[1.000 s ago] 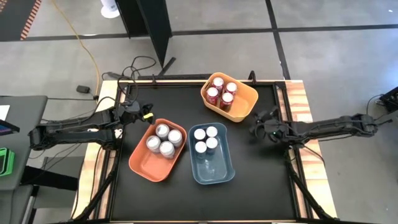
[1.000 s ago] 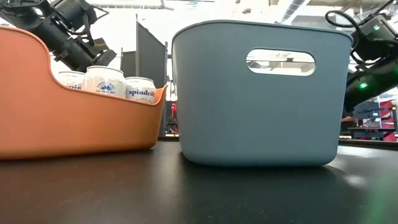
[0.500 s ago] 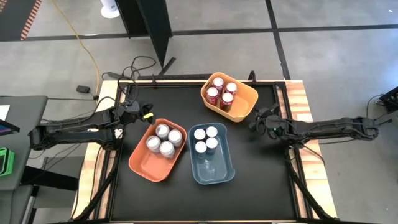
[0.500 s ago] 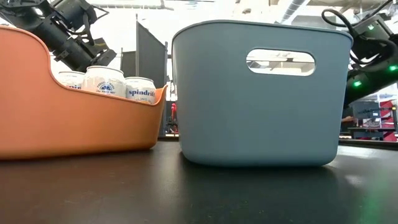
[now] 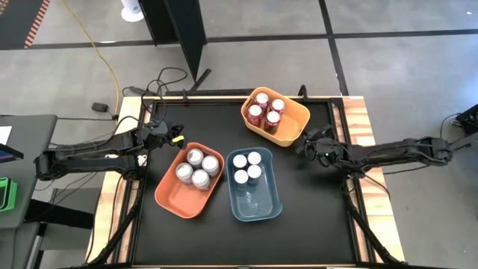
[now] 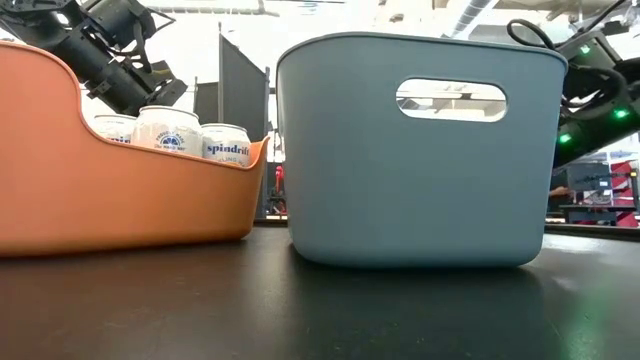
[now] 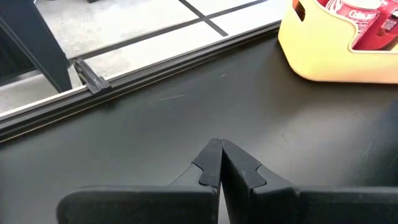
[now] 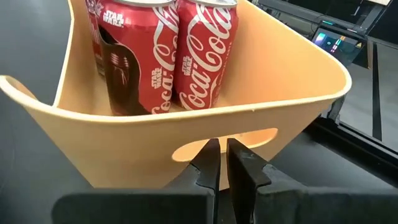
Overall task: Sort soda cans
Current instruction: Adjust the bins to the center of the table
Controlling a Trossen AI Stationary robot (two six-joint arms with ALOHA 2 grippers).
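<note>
Right gripper (image 8: 217, 163) empty, fingers slightly apart, just beside the yellow bin (image 8: 273, 93) holding red soda cans (image 8: 202, 53). Left gripper (image 7: 221, 163) closed, empty, bare table ahead. Cans look rigid, light, slick; probably best pinched across the mid-body. All cans already binned.

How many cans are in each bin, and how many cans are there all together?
Red cans in the yellow bin: 4
White cans in the orange bin: 4
Cans in the blue bin: 4, colour hidden
Total: 12 cans
</note>
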